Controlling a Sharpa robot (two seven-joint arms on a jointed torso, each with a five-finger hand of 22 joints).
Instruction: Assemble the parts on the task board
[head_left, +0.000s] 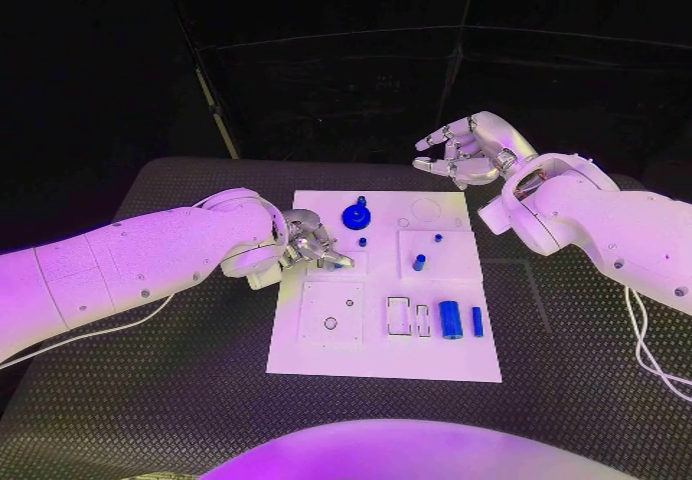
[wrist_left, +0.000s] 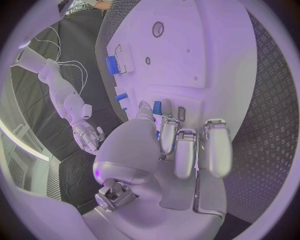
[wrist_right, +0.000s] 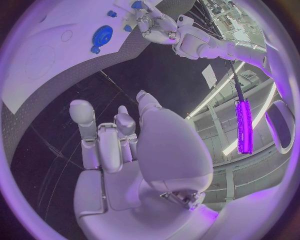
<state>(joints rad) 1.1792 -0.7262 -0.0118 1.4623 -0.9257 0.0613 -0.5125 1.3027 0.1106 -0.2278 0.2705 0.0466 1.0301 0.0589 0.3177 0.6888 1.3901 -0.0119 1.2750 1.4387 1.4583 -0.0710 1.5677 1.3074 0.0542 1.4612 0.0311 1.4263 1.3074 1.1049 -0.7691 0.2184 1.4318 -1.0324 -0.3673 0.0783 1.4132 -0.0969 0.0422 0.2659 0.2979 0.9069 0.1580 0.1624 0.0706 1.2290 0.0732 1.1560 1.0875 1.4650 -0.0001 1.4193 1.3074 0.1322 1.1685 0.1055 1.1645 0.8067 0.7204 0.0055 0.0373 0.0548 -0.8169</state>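
Task board (head_left: 447, 365) sits mid-table, white plate on the black table (head_left: 173, 400). Blue parts on it: a gear-like disc (head_left: 356, 214) near the far edge, a small peg (head_left: 362, 241) just below it, two small pegs (head_left: 420, 262) on the raised square block to the right, and a large cylinder (head_left: 450, 319) with a thinner pin (head_left: 477, 321) beside it in the near-right area, next to rectangular slots. No readable labels or writing on the board.

Left hand (head_left: 307, 248) is over the board's left edge, fingers curled in — left wrist view shows a small blue part (wrist_left: 157, 107) pinched at the fingertips (wrist_left: 167, 136), well above the board surface. The disc and the small peg are close by, to the hand's right; the cylinder is well apart.

Right hand (head_left: 466, 150) hangs off the board past its far-right corner, above the table, fingers loosely spread, holding nothing — well apart from all parts. In its wrist view the disc (wrist_right: 102, 36) lies beyond the fingers (wrist_right: 84, 120).
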